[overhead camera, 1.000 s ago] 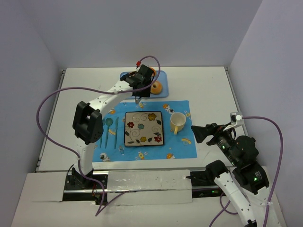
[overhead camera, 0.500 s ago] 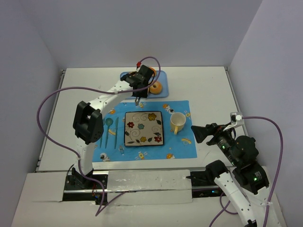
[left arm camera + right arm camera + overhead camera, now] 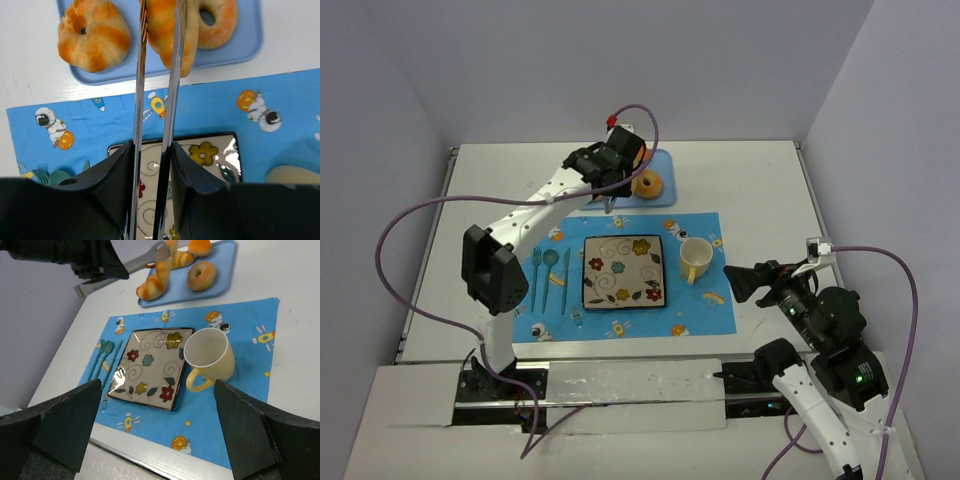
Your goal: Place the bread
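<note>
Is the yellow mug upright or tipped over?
Upright: the pale yellow ceramic mug stands on the blue placemat, rim up, nothing visible inside.

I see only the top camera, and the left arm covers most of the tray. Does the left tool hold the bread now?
Observer: Yes. The left wrist view shows the left tool shut on the bread.
Operator: What does the arm hide beside it?
Observer: A round bun lies on the tray, on the side of the bread away from the donut.
Operator: Is anything more there?
Observer: In the right wrist view a shorter roll lies on the tray near the donut.
</note>
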### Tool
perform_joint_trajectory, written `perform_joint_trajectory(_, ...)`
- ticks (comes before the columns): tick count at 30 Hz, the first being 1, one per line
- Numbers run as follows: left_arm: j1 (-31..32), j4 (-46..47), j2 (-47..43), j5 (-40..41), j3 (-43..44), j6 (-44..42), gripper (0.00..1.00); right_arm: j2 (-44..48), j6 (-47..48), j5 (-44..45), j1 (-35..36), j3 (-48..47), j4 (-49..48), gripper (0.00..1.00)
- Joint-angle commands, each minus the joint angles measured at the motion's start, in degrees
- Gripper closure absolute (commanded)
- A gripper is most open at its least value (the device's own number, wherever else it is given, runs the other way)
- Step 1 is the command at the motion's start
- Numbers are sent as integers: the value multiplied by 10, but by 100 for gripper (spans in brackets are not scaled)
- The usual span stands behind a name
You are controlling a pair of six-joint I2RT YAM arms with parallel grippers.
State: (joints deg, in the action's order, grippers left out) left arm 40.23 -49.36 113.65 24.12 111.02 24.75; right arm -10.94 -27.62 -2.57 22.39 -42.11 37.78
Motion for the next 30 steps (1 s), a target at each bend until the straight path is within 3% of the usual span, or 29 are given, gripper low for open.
perform_joint_trajectory(1, 13, -4, -68, 20, 37, -10, 90, 1, -1, 6, 6, -18, -10, 0)
perform_joint_trajectory(7, 39, -9, -149, 14, -37, -1, 91, -1, 1, 9, 5, -18, -10, 0)
perform_joint_trajectory(10, 63, -10, -208, 13, -119, 5, 90, -2, 3, 13, 5, -22, -10, 0)
perform_joint_trajectory(16, 154, -29, -335, 15, -247, 40, 81, -12, 6, 19, 5, -28, -17, 0)
perform_joint_trajectory(22, 237, -54, -406, 35, -353, 120, 81, -13, 6, 25, 5, -24, -20, 0)
perform_joint_trajectory(30, 295, -34, -443, 42, -451, 203, 80, -17, 8, 25, 5, -21, -21, 0)
